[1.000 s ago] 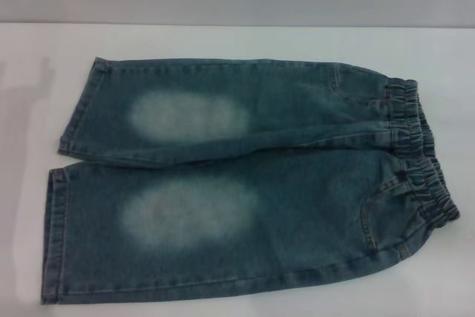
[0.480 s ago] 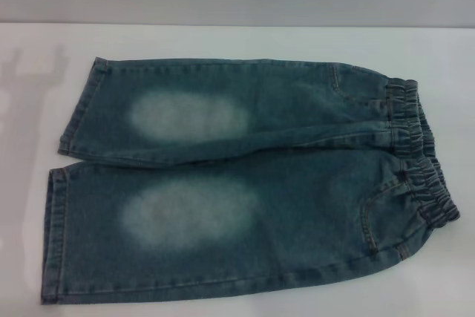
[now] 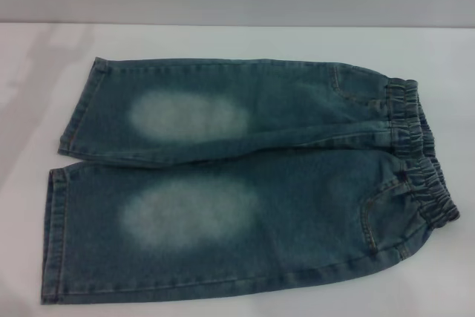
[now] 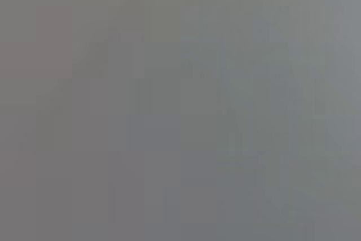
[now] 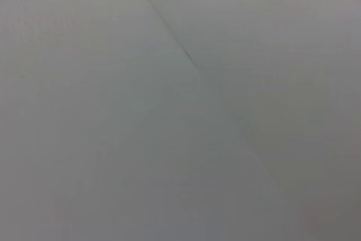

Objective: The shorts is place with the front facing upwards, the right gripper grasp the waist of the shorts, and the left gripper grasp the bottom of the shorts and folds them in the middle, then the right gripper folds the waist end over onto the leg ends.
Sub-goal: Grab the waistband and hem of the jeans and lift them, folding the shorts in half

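Neither tool visible — grip state unknowable, shorts (image 3: 245, 183) flat on table (image 3: 223, 38), head view only

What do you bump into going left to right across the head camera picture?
White table → leg ends → pale faded patches → pockets → ruffled waist end → table again.
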